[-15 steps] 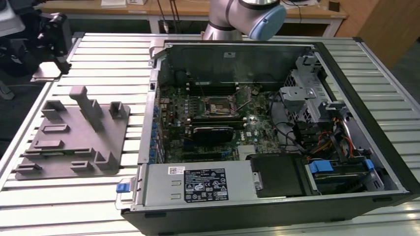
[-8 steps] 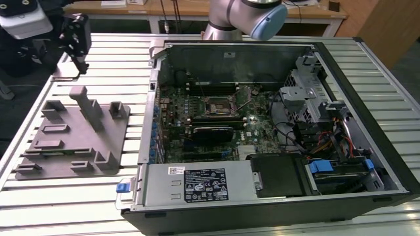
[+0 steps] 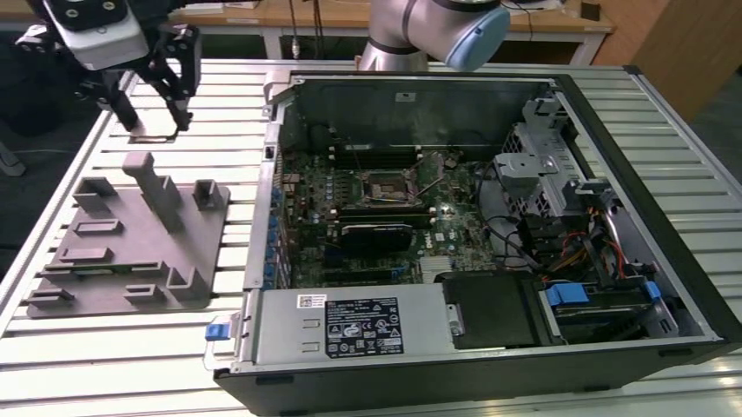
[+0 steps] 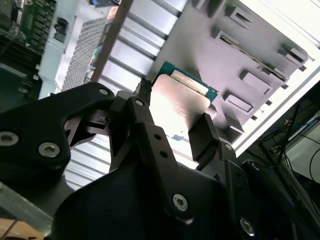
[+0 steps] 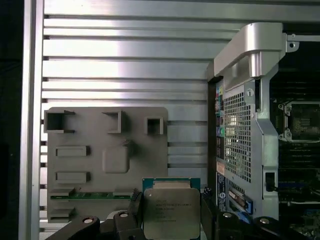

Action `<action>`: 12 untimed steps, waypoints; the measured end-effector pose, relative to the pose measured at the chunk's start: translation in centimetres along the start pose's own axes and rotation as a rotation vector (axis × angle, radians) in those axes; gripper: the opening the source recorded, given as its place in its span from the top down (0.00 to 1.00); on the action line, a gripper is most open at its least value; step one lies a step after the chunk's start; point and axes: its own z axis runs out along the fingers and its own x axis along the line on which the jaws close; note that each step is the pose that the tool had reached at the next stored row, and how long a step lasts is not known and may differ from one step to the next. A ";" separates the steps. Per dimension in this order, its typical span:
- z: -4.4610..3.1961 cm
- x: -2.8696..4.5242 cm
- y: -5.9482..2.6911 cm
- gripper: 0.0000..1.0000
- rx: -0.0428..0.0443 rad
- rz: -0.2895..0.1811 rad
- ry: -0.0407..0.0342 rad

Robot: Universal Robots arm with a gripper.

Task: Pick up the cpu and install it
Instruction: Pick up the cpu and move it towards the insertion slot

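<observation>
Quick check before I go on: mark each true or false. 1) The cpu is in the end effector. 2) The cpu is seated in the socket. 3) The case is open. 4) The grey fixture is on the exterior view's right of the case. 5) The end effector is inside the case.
1) True. The cpu sits between the fingers of the end effector, metal top showing in both wrist views.
2) False. The socket on the motherboard holds no cpu; the chip is at the end effector.
3) True. The case lies open, motherboard exposed.
4) False. The grey fixture lies on the exterior view's left of the case.
5) False. It is over the table, outside the case, beyond the fixture.
</observation>
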 end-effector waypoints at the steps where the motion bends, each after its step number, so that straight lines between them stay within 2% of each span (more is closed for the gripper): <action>1: 0.01 -0.44 0.00 0.45 0.0001 0.000 0.0002; 12: 0.18 -5.46 0.04 0.45 0.0000 0.000 0.0014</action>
